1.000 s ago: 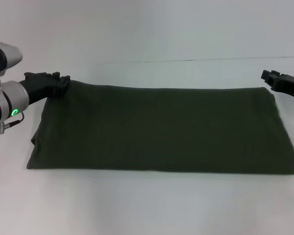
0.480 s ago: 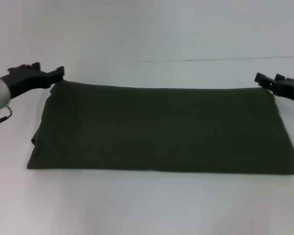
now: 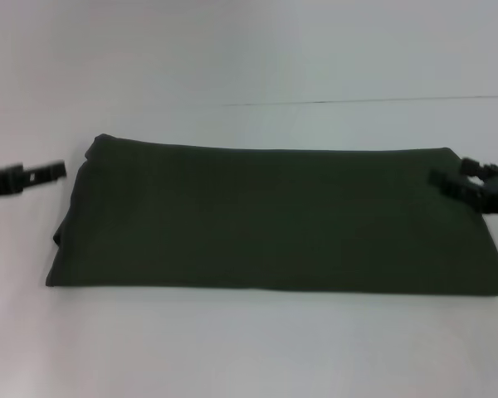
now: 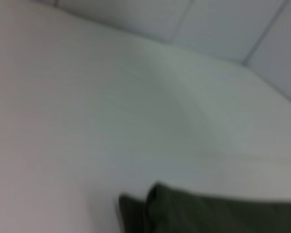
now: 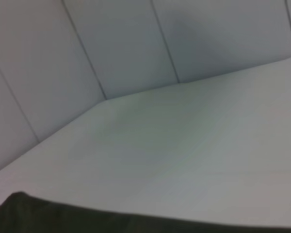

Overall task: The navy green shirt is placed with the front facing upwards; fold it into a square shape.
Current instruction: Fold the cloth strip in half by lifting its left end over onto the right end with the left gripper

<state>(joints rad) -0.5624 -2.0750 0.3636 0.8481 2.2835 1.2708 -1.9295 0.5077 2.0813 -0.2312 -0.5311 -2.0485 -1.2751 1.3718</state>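
Could easily rumple the navy green shirt (image 3: 274, 220) if right gripper (image 3: 465, 177), fingers open, snags that far corner.

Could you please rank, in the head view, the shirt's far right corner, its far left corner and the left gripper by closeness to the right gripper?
1. The shirt's far right corner, beside the right gripper.
2. Its far left corner, across the cloth.
3. The left gripper, off the shirt's left edge.
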